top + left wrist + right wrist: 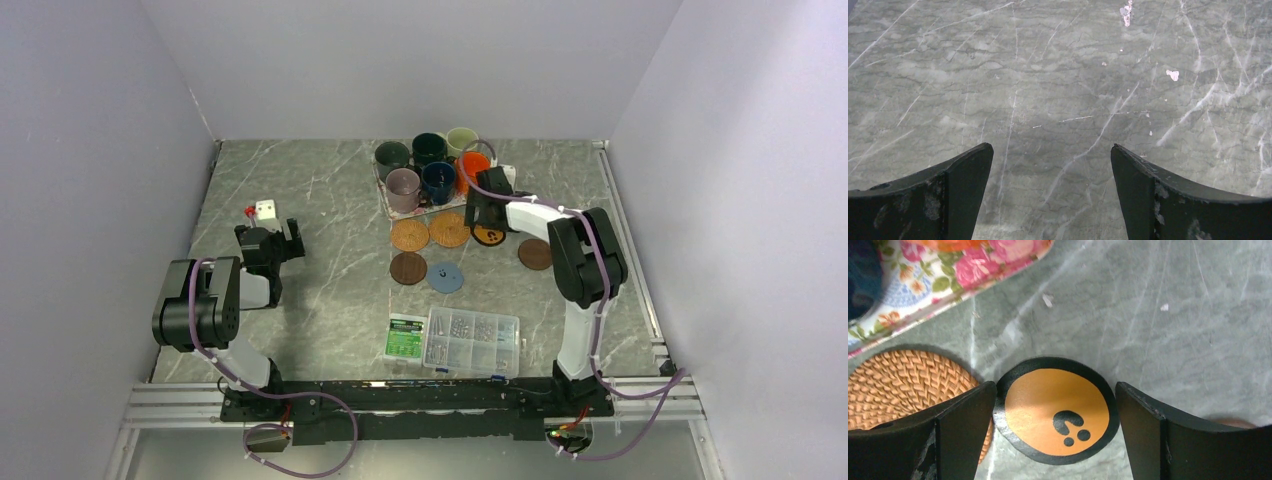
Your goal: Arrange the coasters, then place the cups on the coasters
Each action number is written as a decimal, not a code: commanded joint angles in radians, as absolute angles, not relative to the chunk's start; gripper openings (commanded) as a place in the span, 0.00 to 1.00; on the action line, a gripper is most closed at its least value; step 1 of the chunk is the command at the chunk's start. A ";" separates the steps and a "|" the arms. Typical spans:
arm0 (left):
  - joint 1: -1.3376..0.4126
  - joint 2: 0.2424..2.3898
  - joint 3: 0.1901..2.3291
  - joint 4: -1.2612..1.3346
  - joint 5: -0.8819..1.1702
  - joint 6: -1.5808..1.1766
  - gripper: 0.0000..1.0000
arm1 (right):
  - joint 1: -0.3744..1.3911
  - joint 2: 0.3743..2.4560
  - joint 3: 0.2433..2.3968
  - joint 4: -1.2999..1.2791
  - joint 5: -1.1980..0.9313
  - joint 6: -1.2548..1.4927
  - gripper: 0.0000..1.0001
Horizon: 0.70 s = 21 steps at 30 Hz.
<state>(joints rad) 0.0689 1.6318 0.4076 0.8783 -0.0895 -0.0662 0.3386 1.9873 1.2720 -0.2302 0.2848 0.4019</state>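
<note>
1. Grey marbled tabletop point(320, 200), pale walls point(400, 60) all round. Right claw point(1055, 390) sits low over the black-and-orange coaster point(1055, 410). Jaws are spread wide to either side of it. Contact with the disc is unclear.
2. One finger overlaps the rim of a woven coaster point(903, 385), which lies just beside the black-and-orange one, maybe touching.
3. Reads as the coaster-arranging step; no cup on any coaster yet. Next move likely a shift of the thin flat disc, or a release if it is held. The woven neighbour could get dragged.
4. Outward: second woven coaster point(409, 235), brown coaster point(407, 268), blue coaster point(446, 277), far brown coaster point(535, 254) set apart to the right.
5. Cups point(438, 180) are all on the floral tray point(978, 275) just behind the claw. Orange cup point(470, 170) is nearest the arm, a bump risk.
6. Left claw point(1052, 150) gapes empty over bare table, well apart.
7. Screw box point(472, 340) and green packet point(406, 337) near front, out of the way.
</note>
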 commanded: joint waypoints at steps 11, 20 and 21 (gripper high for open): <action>0.071 1.632 0.407 0.929 -0.075 -0.055 0.94 | 0.345 1.857 1.048 -0.376 0.345 0.441 0.93; 0.071 1.631 0.407 0.928 -0.075 -0.055 0.94 | 0.345 1.809 1.022 -0.394 0.348 0.449 0.93; 0.071 1.632 0.406 0.928 -0.074 -0.055 0.94 | 0.344 1.803 1.024 -0.396 0.348 0.448 0.93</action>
